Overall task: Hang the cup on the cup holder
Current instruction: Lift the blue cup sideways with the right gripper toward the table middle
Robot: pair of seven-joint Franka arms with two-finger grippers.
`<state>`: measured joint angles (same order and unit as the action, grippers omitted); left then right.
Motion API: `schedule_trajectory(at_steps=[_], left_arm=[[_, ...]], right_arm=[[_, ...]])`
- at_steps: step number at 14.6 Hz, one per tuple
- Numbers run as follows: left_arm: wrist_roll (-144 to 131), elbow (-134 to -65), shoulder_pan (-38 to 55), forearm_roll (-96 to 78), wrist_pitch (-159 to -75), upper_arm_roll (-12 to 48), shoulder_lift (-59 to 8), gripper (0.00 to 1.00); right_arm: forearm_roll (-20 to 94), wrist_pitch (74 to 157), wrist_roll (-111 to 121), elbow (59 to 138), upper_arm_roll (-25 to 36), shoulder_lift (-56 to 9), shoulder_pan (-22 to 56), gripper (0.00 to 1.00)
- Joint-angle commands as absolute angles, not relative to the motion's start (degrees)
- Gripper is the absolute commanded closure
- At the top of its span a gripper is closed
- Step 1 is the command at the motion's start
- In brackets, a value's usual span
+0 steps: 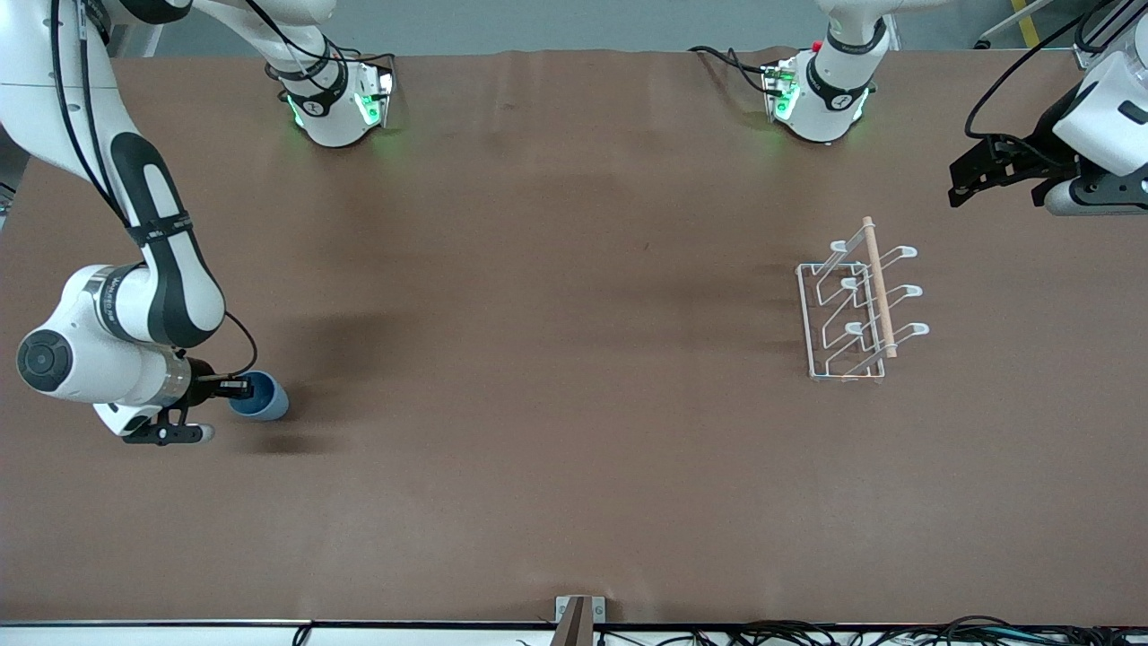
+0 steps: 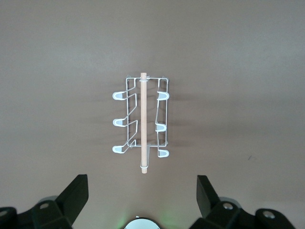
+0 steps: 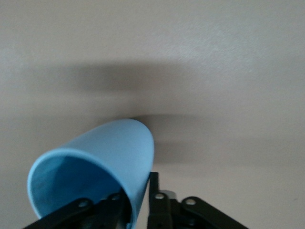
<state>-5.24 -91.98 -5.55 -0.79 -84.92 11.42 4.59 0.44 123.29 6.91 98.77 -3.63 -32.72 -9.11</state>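
Cup [image 1: 260, 397] is the light-blue plastic tumbler down at the right arm's end of the worktop [image 1: 538, 359], and the right hand [image 1: 235, 388] has it pinched by the rim: in the right wrist view you can see one finger [image 3: 102, 210] inside the mouth and the other finger [image 3: 153, 193] pressed against the outside wall, so the wall is clamped between them. The cup [image 3: 95, 167] is tipped over on its side there, mouth facing the wrist camera and its closed end pointing away over the brown surface, with a soft shadow under it. I honestly can't tell whether it's touching the worktop or just off it. The cup holder [image 1: 856, 309] is well apart from all that, standing toward the left arm's end of the worktop: white wire rack, rectangular base, six looped prongs sticking out in two rows of three, and a light wooden dowel [image 1: 879, 287] running along the top. Nothing is hanging on it. The left hand [image 1: 1004, 175] is up in the air over the worktop near the rack at the left arm's end, and in the left wrist view its two black fingers [image 2: 74, 198] are spread wide with nothing between them, the cup holder [image 2: 141, 119] sitting in view between them farther off.
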Motion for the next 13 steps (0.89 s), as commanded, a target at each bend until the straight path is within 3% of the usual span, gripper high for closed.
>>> schedule_trajectory(at_steps=[1, 3, 8, 13], left_arm=[[-3.87, -90.62, -5.80, -1.58, -83.85, 11.43, 4.04, 0.00], [-3.78, -90.70, -5.80, -1.58, -83.85, 11.43, 4.04, 0.00], [-4.57, -90.79, -5.45, -1.58, -83.85, 11.43, 3.96, 0.00], [-4.22, -88.25, -3.79, -3.08, -83.85, 14.22, 2.38, 0.00]], right_arm=[[1.32, 120.07, 7.82, 99.58, -4.39, -28.75, -8.62, 0.98], [1.41, 117.17, 7.47, 98.71, -6.84, -26.46, -8.35, 0.99], [17.82, 105.49, 6.25, 92.82, -8.88, -23.12, -5.11, 1.00], [37.83, 106.43, 1.49, 90.53, -8.79, -21.36, 2.80, 0.99]])
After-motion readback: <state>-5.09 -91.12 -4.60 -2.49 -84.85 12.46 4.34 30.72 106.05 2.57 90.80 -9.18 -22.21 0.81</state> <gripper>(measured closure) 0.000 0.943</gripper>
